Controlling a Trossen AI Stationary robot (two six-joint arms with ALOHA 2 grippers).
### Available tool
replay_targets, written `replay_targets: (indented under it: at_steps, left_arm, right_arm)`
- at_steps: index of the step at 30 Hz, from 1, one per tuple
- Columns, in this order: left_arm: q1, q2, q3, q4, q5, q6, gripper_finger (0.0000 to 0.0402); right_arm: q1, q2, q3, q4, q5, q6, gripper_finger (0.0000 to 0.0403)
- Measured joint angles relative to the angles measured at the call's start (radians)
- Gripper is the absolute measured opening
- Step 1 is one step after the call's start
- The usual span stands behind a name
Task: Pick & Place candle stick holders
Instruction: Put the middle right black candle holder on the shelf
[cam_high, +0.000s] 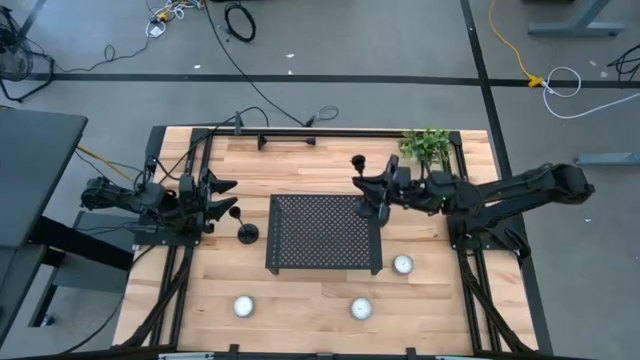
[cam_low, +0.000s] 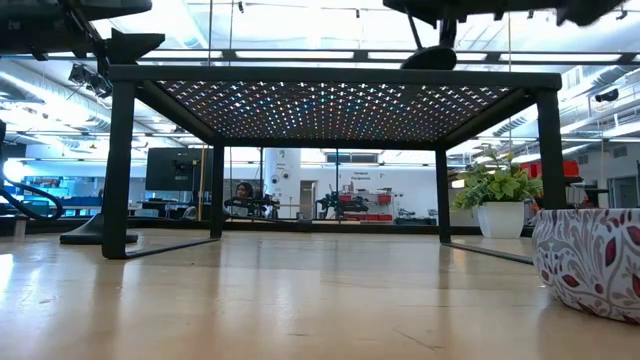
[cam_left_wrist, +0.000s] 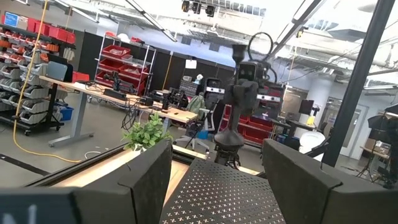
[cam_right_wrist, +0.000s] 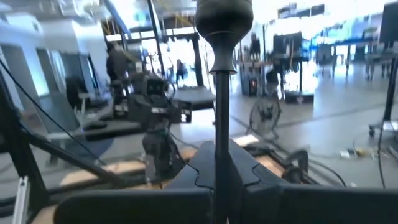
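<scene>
Three black candle stick holders show. One stands on its round base on the table (cam_high: 246, 233), just in front of my left gripper (cam_high: 230, 197), which is open and empty at the tray's left. A second holder (cam_high: 358, 160) lies on its side on the table beyond the tray. My right gripper (cam_high: 363, 196) is shut on the third holder (cam_right_wrist: 222, 74) over the far right corner of the black perforated tray (cam_high: 320, 232). In the left wrist view that holder's base (cam_left_wrist: 227, 139) is at the tray's top; whether it rests there I cannot tell. My right gripper pinches the holder's thin stem (cam_right_wrist: 221, 134) between its two fingers, below the cup top (cam_right_wrist: 224, 17). The fingers come level from the table's right and lie across the stem. The holder stands upright, its base (cam_low: 430, 58) at the tray's top.
Three small white candles in patterned cups lie on the near part of the table (cam_high: 403, 264) (cam_high: 361, 308) (cam_high: 243, 306). A potted plant (cam_high: 428, 145) stands at the far right corner. A black bar (cam_high: 288, 140) lies along the far edge. A person sits in the room behind (cam_low: 242, 195).
</scene>
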Motion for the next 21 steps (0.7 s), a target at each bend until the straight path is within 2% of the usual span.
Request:
replay_targets:
  at_steps: [7, 15, 21]
  left_arm:
    - [0.0, 0.0, 0.0, 0.0, 0.0, 0.0, 0.0252]
    - [0.0, 0.0, 0.0, 0.0, 0.0, 0.0, 0.0252]
    - [0.0, 0.0, 0.0, 0.0, 0.0, 0.0, 0.0252]
  right_arm:
    - [0.028, 0.0, -0.164, 0.29, 0.068, -0.002, 0.0002]
    - [0.053, 0.004, -0.207, 0.359, 0.062, -0.044, 0.0002]
    - [0.064, 0.084, -0.209, 0.459, 0.069, -0.098, 0.0002]
